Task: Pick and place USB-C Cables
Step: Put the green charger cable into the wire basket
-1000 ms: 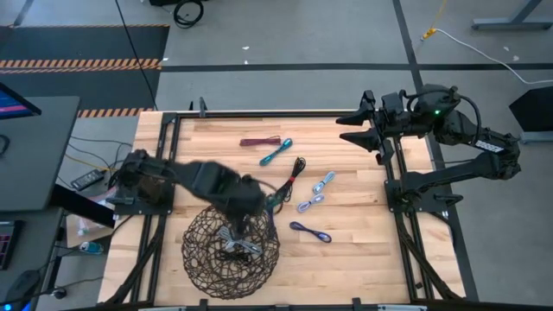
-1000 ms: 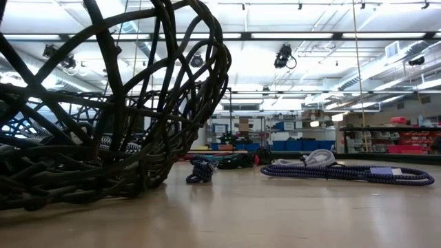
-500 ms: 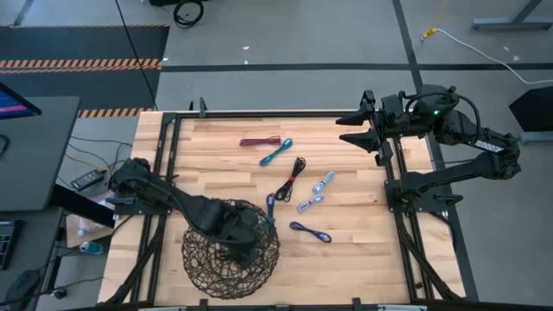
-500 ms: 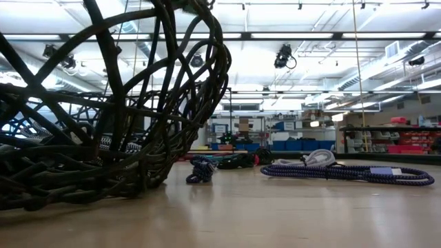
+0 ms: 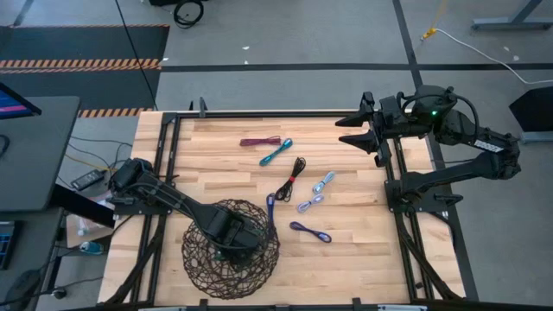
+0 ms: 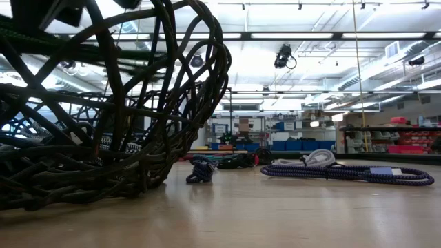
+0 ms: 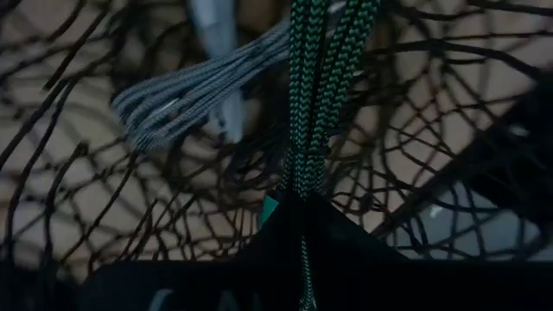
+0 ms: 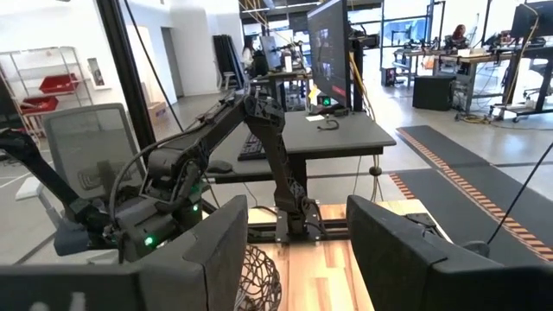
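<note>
Cables were split: a green one hung clamped in the left gripper fingers, low inside the basket, over a grey one on its mesh. Releasing well probably meant parting the fingers low, then rising clear. Seven cables lay on the counter. The right gripper, fingers apart, waited at the far edge.

Green cable hangs over basket, above grey cable; seven coiled cables scattered on table.
</note>
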Robot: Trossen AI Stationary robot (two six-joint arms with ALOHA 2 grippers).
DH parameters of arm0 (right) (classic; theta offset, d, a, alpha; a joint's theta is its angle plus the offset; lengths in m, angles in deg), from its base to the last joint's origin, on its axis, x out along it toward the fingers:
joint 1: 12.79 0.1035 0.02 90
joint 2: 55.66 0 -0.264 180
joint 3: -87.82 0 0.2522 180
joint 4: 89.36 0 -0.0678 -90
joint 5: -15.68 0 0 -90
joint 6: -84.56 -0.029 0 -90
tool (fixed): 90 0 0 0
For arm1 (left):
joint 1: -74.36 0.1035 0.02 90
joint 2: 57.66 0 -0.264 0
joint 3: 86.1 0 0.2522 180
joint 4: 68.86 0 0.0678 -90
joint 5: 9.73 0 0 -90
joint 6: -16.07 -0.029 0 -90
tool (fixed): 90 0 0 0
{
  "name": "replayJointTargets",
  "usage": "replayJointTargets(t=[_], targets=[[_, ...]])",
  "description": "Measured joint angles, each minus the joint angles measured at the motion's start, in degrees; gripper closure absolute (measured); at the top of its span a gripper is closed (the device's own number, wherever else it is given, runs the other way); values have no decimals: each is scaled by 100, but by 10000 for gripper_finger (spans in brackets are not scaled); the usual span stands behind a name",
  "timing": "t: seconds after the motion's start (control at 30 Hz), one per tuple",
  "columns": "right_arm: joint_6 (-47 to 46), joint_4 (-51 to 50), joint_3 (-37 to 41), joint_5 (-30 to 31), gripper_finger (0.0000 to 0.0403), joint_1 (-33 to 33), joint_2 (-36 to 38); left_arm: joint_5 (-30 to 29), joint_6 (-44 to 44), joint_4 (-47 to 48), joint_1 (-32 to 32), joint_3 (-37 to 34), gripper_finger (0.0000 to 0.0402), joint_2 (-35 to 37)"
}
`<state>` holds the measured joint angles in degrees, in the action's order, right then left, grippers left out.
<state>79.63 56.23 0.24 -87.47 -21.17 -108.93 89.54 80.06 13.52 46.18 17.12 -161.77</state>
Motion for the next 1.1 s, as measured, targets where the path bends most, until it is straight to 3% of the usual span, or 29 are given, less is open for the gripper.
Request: replayJointTargets(t=[0.2, 0.47, 0.83, 1.1], targets=[[0, 0, 0, 13, 199, 0, 0, -102, -958, -700, -19, 1, 397, 0], [0, 0, 0, 146, 199, -2, 0, -62, -1741, -659, -125, 1, 397, 0], [0, 0, 0, 149, 199, -2, 0, -66, -1665, -537, -9, 1, 390, -11], [0, 0, 0, 149, 199, -2, 0, -64, -1594, -537, -11, 1, 364, -13]])
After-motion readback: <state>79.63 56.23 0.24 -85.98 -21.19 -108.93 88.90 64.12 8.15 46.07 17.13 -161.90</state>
